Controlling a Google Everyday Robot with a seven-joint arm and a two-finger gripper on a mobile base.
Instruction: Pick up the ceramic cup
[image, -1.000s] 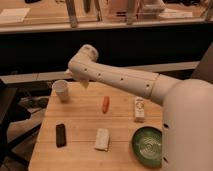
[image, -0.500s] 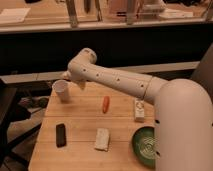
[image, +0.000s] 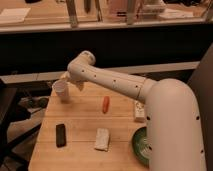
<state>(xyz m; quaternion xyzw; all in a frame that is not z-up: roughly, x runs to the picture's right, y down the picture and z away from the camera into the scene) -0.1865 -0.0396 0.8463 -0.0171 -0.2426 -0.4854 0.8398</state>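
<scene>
The ceramic cup (image: 61, 91) is a small plain white cup standing upright near the far left corner of the wooden table (image: 80, 125). My gripper (image: 66, 79) is at the end of the white arm (image: 115, 82), right at the cup's rim on its upper right side. The wrist joint hides most of the gripper. I cannot tell whether it touches the cup.
On the table lie an orange carrot-like thing (image: 105, 104), a black bar (image: 60, 135) and a white packet (image: 102, 139). A green plate (image: 140, 146) and a white bottle (image: 139, 111) sit at the right, partly behind my arm. A dark counter stands behind the table.
The arm's wrist has come down slightly toward the cup. The cup has not moved.
</scene>
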